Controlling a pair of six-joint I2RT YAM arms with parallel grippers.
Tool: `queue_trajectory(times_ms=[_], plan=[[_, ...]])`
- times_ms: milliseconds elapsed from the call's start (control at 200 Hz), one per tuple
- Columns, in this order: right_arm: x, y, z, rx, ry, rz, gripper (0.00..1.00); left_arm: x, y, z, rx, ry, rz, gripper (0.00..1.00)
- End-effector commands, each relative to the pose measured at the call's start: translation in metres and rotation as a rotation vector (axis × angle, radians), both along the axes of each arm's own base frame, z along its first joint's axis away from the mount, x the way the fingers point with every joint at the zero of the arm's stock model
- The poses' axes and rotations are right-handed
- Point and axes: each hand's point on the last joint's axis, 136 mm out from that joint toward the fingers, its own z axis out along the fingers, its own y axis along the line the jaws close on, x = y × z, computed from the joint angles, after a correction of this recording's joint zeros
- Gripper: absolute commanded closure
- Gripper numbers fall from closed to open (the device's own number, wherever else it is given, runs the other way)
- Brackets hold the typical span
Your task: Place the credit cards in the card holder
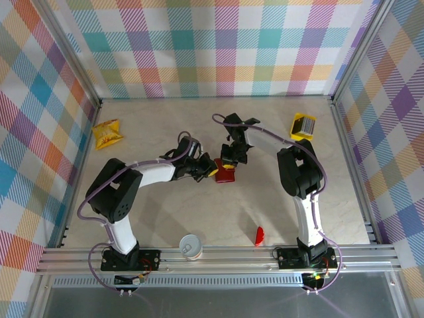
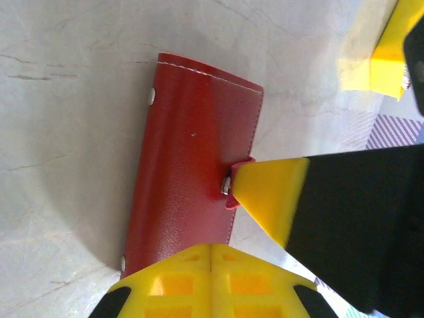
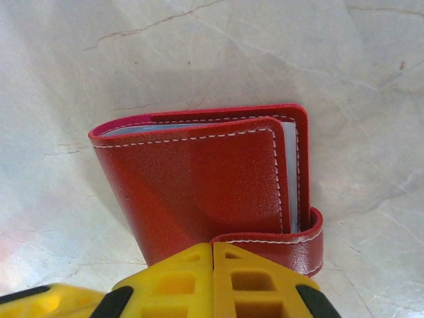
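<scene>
The card holder (image 1: pixel 226 175) is a dark-red folded wallet lying shut on the table's middle; pale inner sheets show along its edge (image 3: pixel 199 179). My left gripper (image 1: pixel 211 169) is shut, its joined yellow tips (image 2: pixel 212 246) resting at the holder's near edge (image 2: pixel 189 165). My right gripper (image 1: pixel 228 162) is also shut, tips together (image 3: pixel 212 245) right at the clasp tab (image 3: pixel 291 242). In the left wrist view one of its fingers (image 2: pixel 271 192) touches the tab by the metal snap. The credit cards (image 1: pixel 303 124), a yellow stack with a striped face, lie at the back right, away from both grippers.
A crinkled yellow snack packet (image 1: pixel 107 134) lies at the back left. A white cup (image 1: pixel 191 246) and a small bright-red curved piece (image 1: pixel 260 235) sit near the front rail. Checked walls close in the table on three sides.
</scene>
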Motion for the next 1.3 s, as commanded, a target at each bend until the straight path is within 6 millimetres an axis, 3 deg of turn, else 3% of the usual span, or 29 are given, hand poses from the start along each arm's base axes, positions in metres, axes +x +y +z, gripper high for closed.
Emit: queue_trajectory(times_ms=[0,285,490,660,850,945,1035,1295], plan=[[-0.004,0.006,0.018,0.046,-0.008,-0.004,1.0,0.007,-0.009,0.002,-0.024,-0.023,-0.005,1.0],[-0.006,0.008,0.018,0.057,-0.003,0.007,1.0,0.01,-0.01,-0.018,0.008,-0.002,-0.004,1.0],[-0.006,0.005,0.026,0.074,-0.026,0.045,1.0,0.004,0.003,-0.049,0.091,0.061,0.032,1.0],[-0.007,-0.025,0.033,0.06,-0.053,0.037,1.0,-0.004,0.012,-0.065,0.13,0.096,0.05,1.0],[-0.016,-0.068,0.023,0.003,-0.05,0.012,1.0,-0.007,0.014,-0.07,0.137,0.104,0.051,1.0],[-0.022,-0.076,0.018,0.0,-0.039,0.009,1.0,-0.006,0.013,-0.07,0.136,0.102,0.051,1.0],[-0.024,-0.072,0.019,0.032,-0.043,0.029,1.0,-0.003,0.008,-0.064,0.105,0.082,0.036,1.0],[-0.019,-0.044,0.035,0.125,-0.068,0.084,1.0,0.006,-0.01,-0.006,-0.03,-0.044,-0.013,1.0]])
